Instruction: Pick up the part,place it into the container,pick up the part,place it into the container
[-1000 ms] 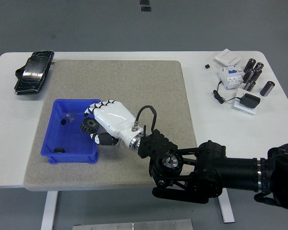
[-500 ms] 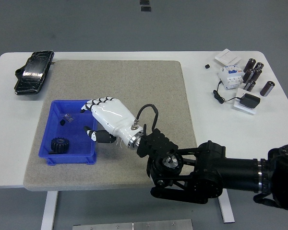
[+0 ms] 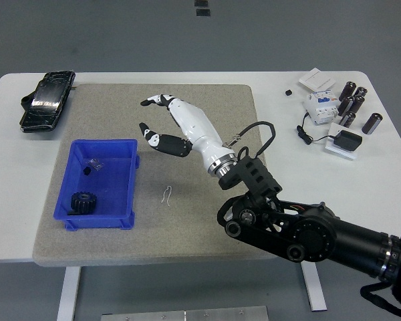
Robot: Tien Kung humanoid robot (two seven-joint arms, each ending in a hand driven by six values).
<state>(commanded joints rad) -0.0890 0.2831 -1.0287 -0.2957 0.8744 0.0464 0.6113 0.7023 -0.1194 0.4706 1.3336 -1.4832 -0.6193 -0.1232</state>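
Fingers (image 3: 162, 101) spread, apart from container (image 3: 77, 217) rim.

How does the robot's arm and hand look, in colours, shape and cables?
The right hand has a glossy white shell, five fingers and black fingertips. A silver ring joins it to the black arm, built of bulky, ribbed segments. A thin black cable loops out beside the wrist.
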